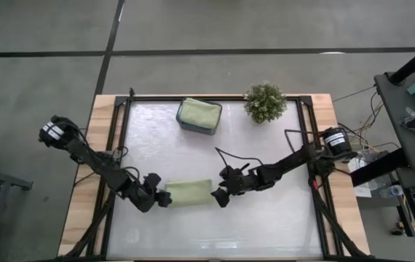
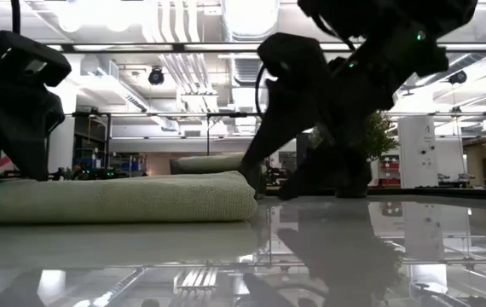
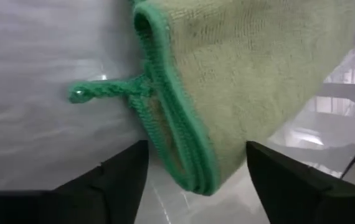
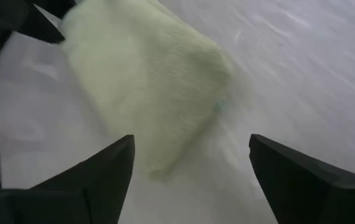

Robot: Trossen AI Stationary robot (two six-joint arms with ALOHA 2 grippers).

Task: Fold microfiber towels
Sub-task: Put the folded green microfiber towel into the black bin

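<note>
Folded sage-green microfiber towel (image 1: 188, 193) released near the bench's (image 1: 266, 225) middle.
Left tool (image 1: 160, 198) and right tool (image 1: 220, 195) flank its ends, fingers apart, gripping nothing. This fold looks finished; next, probably carrying it to the dark grey tray (image 1: 198, 116) holding another green towel.

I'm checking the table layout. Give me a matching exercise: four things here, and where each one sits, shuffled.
Things:
1. folded green towel
2. potted plant
3. dark tray
4. left claw

Places:
A. at the table's far edge, right of the tray
B. flat on the table between the two claws
C. at the table's far edge, with a green towel on it
D. open, at the folded towel's left end

Pairs: 1-B, 2-A, 3-C, 4-D
</note>
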